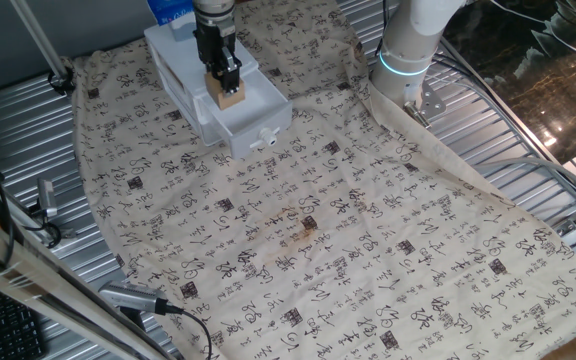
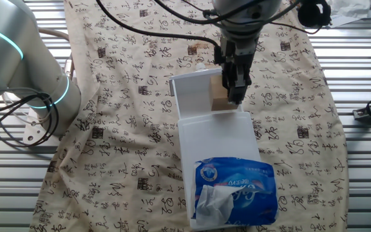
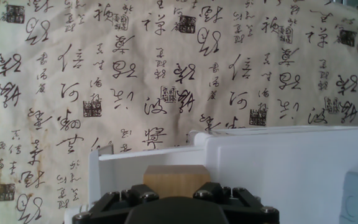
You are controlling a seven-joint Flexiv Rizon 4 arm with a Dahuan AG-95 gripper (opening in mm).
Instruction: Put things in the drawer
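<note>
From left: drawer (image 1: pixel 236 118) pulled out of the white cabinet (image 1: pixel 173 60), knob (image 1: pixel 265 135) facing the cloth (image 1: pixel 348 250). My gripper (image 1: pixel 230 88) pinches the wooden cube (image 1: pixel 231 97) directly over the open tray. I judge release comes next: lower until the cube sits inside the walls, then spread the fingers, keeping clear of the rim.

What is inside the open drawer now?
The wooden block is not yet in the drawer but above it, between the fingers of the end effector.
</note>
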